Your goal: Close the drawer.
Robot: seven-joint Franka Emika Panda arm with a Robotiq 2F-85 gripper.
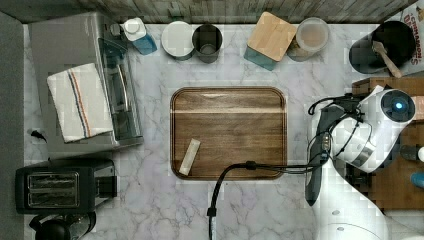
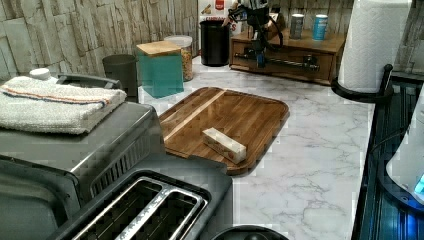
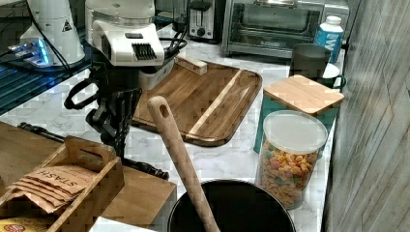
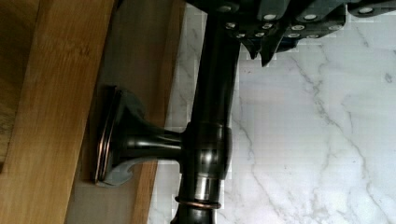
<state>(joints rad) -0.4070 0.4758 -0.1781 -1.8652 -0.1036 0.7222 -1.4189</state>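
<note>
The drawer's wooden front [image 2: 292,64] sits in a low wooden cabinet [image 2: 285,44] at the far end of the counter in the left view. A long dark bar handle [image 2: 287,62] runs across the front. In the left view the front looks about level with the cabinet. My gripper [image 2: 258,54] hangs straight down in front of the handle. In the wrist view the handle [image 4: 211,116] stands off the drawer front [image 4: 51,116] on a flared post. My gripper [image 4: 262,49] is shut, its fingertips just beside the bar on the marble side. In the right view my gripper [image 3: 118,137] hangs over the bar [image 3: 145,168].
A rounded wooden tray [image 1: 227,132] with a small pale block [image 1: 189,156] lies mid-counter. A black pot with a wooden spoon [image 3: 181,159], a cereal jar [image 3: 289,157] and a teal canister [image 3: 300,104] stand near the cabinet. A tea-bag box [image 3: 63,186] sits on top. A cable [image 1: 235,172] crosses the marble.
</note>
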